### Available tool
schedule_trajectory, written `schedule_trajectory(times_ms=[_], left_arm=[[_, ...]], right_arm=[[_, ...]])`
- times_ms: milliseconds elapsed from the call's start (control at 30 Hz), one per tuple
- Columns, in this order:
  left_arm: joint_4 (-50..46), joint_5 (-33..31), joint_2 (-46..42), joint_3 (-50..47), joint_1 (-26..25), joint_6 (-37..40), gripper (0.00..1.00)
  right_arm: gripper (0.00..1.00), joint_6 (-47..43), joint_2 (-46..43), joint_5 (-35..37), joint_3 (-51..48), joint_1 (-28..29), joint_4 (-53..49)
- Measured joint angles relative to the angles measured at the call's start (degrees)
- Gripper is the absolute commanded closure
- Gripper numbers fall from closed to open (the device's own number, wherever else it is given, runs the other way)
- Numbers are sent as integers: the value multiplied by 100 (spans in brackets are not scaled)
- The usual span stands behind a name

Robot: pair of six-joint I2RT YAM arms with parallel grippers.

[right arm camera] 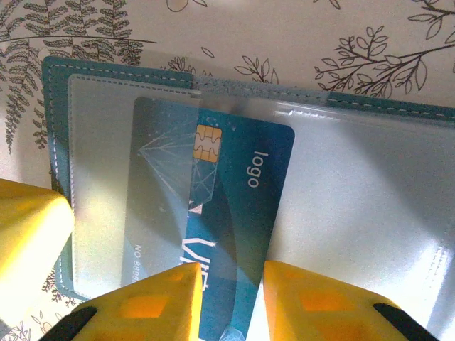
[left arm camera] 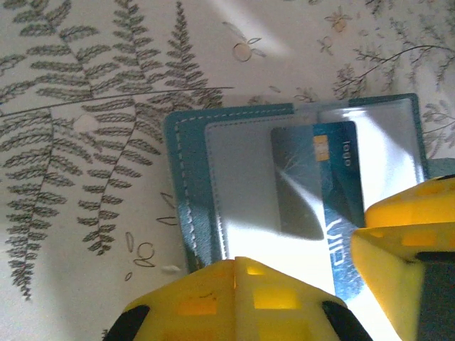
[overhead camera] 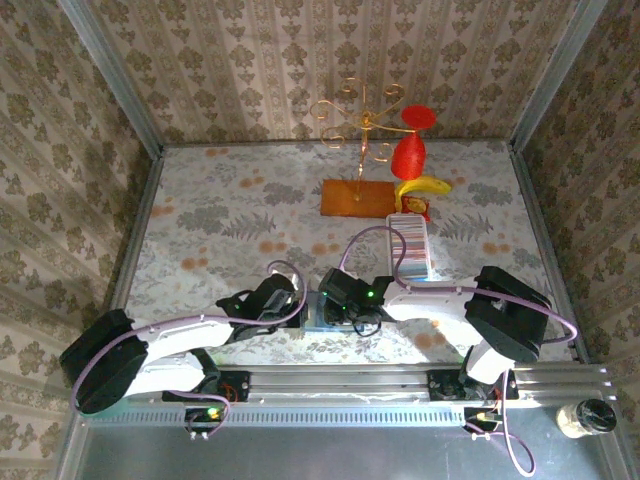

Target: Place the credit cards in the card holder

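From above, the left arm (overhead camera: 170, 335) and the right arm (overhead camera: 440, 295) reach inward, and their wrists meet over the card holder (overhead camera: 318, 320). It lies at the middle of the near edge of the bench (overhead camera: 200, 220). A long white tray (overhead camera: 408, 245) lies right of the bench's middle, with a banana (overhead camera: 422, 187) and a red goblet (overhead camera: 408, 152) beyond it. A gold wire stand (overhead camera: 360, 120) rises from a brown board (overhead camera: 358, 197) near the far edge. A jar (overhead camera: 585, 418) stands off the bench at the near right corner.

In the left wrist view, the teal card holder (left arm camera: 186, 185) lies open and flat, its clear sleeves facing up. A blue credit card (left arm camera: 316, 177) lies on it, partly under a sleeve. The left claw (left arm camera: 234, 273) is clenched, with its yellow tips together over the near edge of the holder's left page. I cannot tell whether it presses on the holder. The right claw (left arm camera: 398, 234) comes in at the right, over the card's near end.

In the right wrist view, the credit card (right arm camera: 242, 177) lies across the fold of the card holder (right arm camera: 60, 92). Its left half is dimmed beneath a clear sleeve and its right half, marked "logo", is bare. The fingers of the right claw (right arm camera: 231, 288) stand apart above the card's near end. I cannot tell whether they grasp it. The left claw (right arm camera: 28, 234) sits at the holder's near left corner.
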Motion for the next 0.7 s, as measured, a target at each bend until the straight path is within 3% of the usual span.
schedule_trajectory(times_ms=[700], left_arm=[[138, -44, 107, -133, -33, -105, 100]], right_arm=[[76, -4, 345, -72, 492, 151, 28]])
